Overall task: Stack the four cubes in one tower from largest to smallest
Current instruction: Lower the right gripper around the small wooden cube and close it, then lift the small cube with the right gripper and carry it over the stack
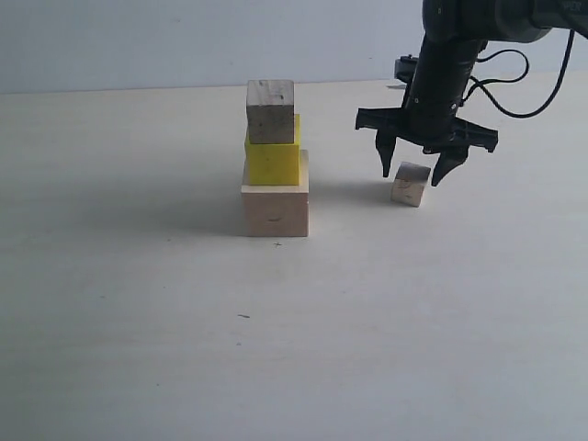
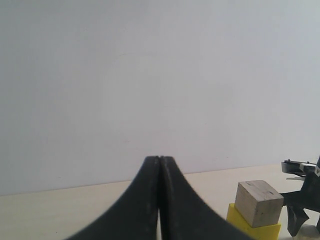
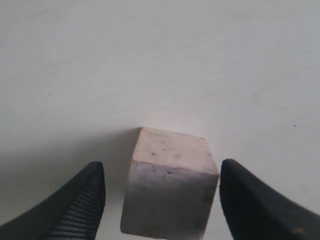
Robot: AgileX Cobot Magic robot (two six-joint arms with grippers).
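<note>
Table: pale, bare in front.
Partial stack, mid-table: large wood cube as base; yellow cube on it; knotty wood cube on top, turned slightly off square.
Smallest cube: on table, right of stack, well apart.
Right gripper: above smallest cube, fingers spread wide either side, no contact.
Left gripper: fingers pressed together, empty; stack beyond it.
Wall: plain, behind table.

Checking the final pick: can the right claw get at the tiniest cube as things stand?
Probably yes. The right claw hangs open with its fingers either side of the tiniest cube, which sits alone on the table, apart from the tower.
</note>
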